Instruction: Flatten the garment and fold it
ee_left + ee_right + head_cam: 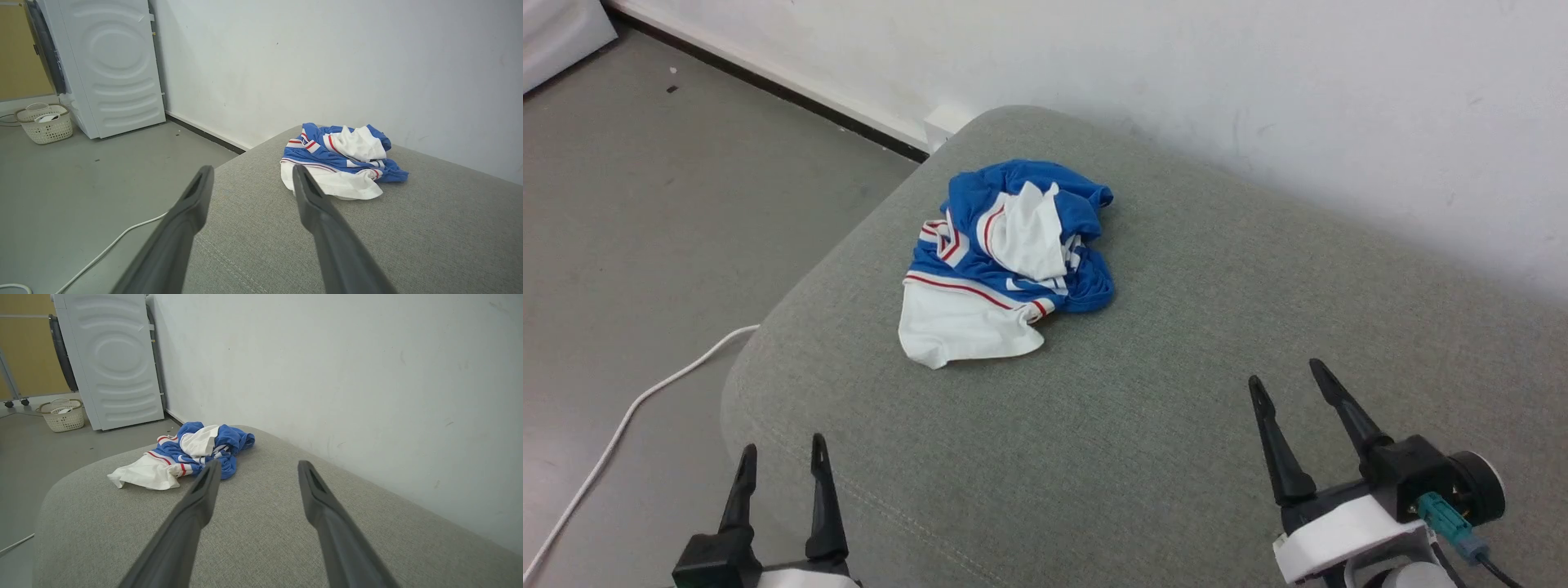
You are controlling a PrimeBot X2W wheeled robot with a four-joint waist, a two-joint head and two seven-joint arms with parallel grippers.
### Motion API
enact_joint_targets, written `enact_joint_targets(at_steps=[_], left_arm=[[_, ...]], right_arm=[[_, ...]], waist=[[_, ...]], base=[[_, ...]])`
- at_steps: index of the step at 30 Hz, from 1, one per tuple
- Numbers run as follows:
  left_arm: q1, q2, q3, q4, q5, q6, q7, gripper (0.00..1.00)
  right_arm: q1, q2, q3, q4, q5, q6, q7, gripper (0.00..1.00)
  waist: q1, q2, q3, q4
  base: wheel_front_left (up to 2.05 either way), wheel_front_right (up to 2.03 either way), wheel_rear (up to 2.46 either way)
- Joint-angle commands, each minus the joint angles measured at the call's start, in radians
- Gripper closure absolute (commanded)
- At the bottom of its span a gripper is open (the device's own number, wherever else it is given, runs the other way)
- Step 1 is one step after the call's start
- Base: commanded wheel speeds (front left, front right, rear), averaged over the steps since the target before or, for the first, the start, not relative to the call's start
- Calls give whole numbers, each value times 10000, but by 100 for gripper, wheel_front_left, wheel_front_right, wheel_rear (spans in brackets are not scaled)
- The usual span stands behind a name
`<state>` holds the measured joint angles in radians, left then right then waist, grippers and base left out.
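The crumpled blue-and-white T-shirt (1009,261) lies on the far left part of the grey fabric cushion (1192,343). On the near side, well apart from it, the left claw (783,443) and right claw (1283,371) have their fingers spread, empty

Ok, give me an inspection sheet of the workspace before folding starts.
Surface: grey fabric cushion, rounded corner.
Job's things: blue and white T-shirt, crumpled in a heap on the cushion, not flattened.
Clutter: nothing seen.
Hands: left hand and right hand both open, empty, apart from the T-shirt.
Cables: white cable on the grey floor at left; teal connector at the right wrist.
Surroundings: white wall, washing machine, laundry basket.
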<state>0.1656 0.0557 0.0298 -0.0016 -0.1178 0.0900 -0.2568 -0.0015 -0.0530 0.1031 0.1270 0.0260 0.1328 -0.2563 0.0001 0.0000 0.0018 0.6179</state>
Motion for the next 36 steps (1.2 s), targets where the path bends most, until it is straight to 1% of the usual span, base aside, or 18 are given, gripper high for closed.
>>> enact_joint_targets(at_steps=[1,4,6,9,11,14,18,20,24,27,30,33,36], left_arm=[[133,-55,-28,-29,-57,45,-49,0],[86,-55,-89,-159,-260,-7,-49,0],[-52,-55,-140,-393,-504,-125,-49,0],[-457,-36,-173,-691,-735,-497,-49,0],[-978,134,-201,-824,-787,-741,-41,0],[-2054,502,-381,-1082,-802,-1076,624,0],[-3745,1002,-631,-991,-1022,-1543,2038,0],[-4631,1133,-720,-740,-1438,-1762,2691,0],[-6362,1775,-924,164,-1942,-2035,3844,0],[-7547,2244,-1086,1086,-2130,-2117,4417,0],[-8437,2570,-1273,1981,-2527,-2168,4909,0],[-9037,2833,-1458,2825,-3190,-2194,5479,0],[-9394,3125,-1755,3382,-4103,-2201,6047,0]], right_arm=[[-183,28,13,-6,-46,-21,-55,0],[-185,28,12,-5,-71,-21,-55,0],[-200,28,0,-34,-112,-21,-55,0],[-239,28,-74,-114,-232,-21,-55,0],[-272,28,-183,-165,-371,-21,-55,0],[-353,28,-303,-337,-571,-21,56,0],[-546,28,-285,-829,-768,-21,486,0],[-692,28,-166,-1129,-878,-21,749,0],[-1022,28,104,-1782,-1142,-21,1304,0],[-1287,28,319,-2187,-1354,-21,1686,0],[-1527,28,490,-2471,-1488,-21,1954,0],[-1737,27,618,-2639,-1576,-21,2135,0],[-1874,15,655,-2766,-1637,-21,2248,0]], waist=[[-1,0,10,-6],[-1,0,44,-18],[-1,0,96,-25],[-1,0,239,-35],[-1,0,372,-27],[-1,0,604,-21],[-1,0,1061,-94],[-1,0,1367,-185],[-1,0,2158,-412],[-1,0,2730,-670],[-1,0,3210,-992],[-1,0,3594,-1317],[-1,0,3921,-1636]], base=[[0,0,0],[0,0,0],[0,0,0],[0,0,0],[0,0,0],[0,0,0],[0,0,0],[0,0,0],[0,0,0],[0,0,0],[0,0,0],[0,0,0],[0,0,0]])
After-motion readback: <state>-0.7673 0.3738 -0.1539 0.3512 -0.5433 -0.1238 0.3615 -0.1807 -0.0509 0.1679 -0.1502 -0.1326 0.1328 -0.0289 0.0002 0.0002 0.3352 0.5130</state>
